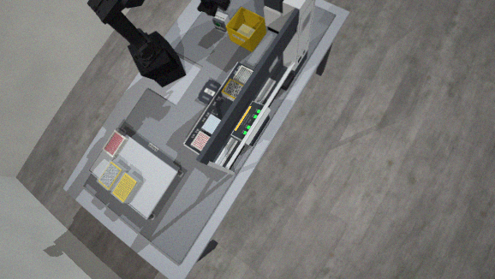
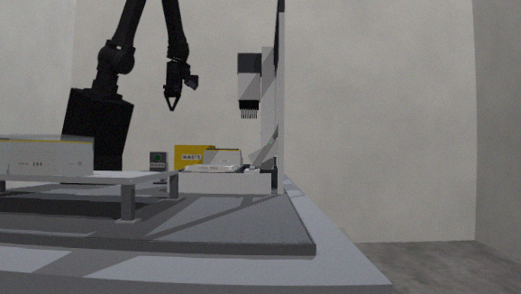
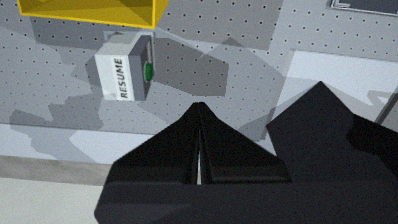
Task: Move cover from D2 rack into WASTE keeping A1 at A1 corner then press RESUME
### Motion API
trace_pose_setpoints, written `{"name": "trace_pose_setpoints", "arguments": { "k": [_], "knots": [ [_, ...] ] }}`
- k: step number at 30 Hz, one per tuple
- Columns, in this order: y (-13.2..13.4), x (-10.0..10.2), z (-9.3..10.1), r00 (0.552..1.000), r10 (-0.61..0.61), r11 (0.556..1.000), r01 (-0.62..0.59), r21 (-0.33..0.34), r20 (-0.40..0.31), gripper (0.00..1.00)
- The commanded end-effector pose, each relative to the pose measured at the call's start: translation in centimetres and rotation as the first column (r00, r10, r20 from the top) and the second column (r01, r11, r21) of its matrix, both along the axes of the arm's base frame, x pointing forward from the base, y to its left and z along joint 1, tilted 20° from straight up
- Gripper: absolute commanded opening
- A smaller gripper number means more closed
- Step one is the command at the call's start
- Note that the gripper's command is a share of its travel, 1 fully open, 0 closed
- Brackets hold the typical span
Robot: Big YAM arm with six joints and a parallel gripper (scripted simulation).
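Observation:
My gripper is shut and empty. It hangs high above the table, pointing down. In the wrist view the white RESUME box lies just ahead and to the left of the fingertips, with its green key on the side face. The yellow WASTE bin stands beside that box and holds a pale cover. The yellow tip rack at D2 shows its tips, with no cover on it, and sits in line with the other deck labware.
On the deck are a reservoir, a pale plate and a red plate. The spare nest lies before the deck. The liquid handler's gantry and head rise behind. The shelf unit with racks stands far off.

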State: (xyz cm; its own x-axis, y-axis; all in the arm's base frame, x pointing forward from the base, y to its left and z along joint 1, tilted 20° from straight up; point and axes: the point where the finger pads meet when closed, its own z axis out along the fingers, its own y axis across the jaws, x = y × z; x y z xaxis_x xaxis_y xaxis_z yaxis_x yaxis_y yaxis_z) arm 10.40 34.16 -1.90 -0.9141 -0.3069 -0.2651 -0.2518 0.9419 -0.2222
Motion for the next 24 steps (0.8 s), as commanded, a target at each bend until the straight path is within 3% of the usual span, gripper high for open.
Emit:
{"name": "trace_pose_setpoints", "arguments": {
  "k": [1,15,17,18,20,24],
  "knots": [
    [0.8,-0.8,0.3,0.999,-0.034,0.998,0.034,0.047,0.011,0.0],
    [-1.1,-7.4,-2.4,0.999,-0.035,0.999,0.035,0.029,0.006,0.0],
    [-1.1,-7.4,-2.4,0.999,-0.035,0.999,0.035,0.029,0.006,0.0],
    [0.2,-7.7,-1.9,0.999,-0.035,0.998,0.034,0.053,0.006,0.0],
    [0.2,-6.7,-1.9,0.998,-0.063,0.997,0.062,0.054,0.006,0.0],
    [-1.3,-6.5,-2.9,0.998,-0.062,0.998,0.062,0.029,0.01,0.0]
  ]
}}
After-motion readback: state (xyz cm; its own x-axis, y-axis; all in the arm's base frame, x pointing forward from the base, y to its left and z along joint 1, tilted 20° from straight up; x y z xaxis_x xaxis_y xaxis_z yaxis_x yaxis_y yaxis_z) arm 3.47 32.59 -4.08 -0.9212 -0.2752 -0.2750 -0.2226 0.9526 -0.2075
